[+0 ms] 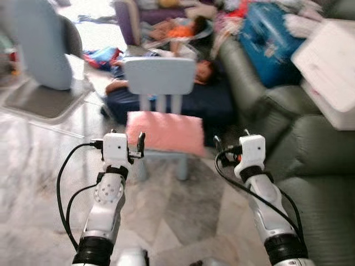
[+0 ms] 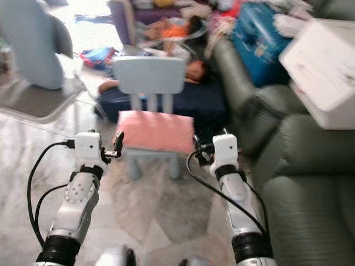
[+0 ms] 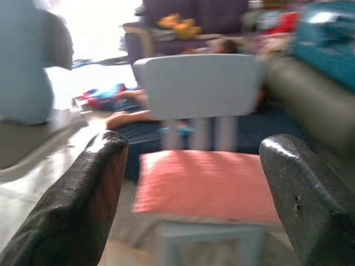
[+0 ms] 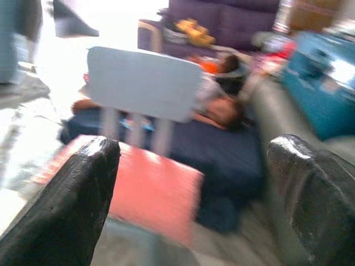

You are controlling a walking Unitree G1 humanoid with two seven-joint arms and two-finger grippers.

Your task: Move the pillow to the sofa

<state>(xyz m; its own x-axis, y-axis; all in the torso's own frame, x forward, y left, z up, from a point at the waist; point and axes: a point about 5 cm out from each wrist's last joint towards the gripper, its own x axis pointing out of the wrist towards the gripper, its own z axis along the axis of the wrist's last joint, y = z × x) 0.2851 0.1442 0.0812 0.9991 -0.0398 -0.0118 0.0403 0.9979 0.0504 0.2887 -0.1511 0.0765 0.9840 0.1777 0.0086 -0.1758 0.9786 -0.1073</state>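
Pink pillow (image 1: 165,132): flat, soft square on the pale blue chair (image 1: 160,76) seat, ahead between both grippers.
Left gripper (image 3: 194,194): spread wide.
Right gripper (image 4: 194,194): spread wide.
Sofa (image 1: 310,160): grey-green, beside right gripper.
Wrist views: purple couch (image 4: 222,22) beyond.

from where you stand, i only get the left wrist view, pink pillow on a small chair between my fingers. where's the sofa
Observer: The green sofa is on the robot's right, beside the light blue chair with the pink pillow.
Operator: where's the right gripper
Observer: The right gripper is open, raised short of the pillow's right edge.
Operator: anything behind the chair
Observer: A person lies on a dark blue mattress on the floor behind it.
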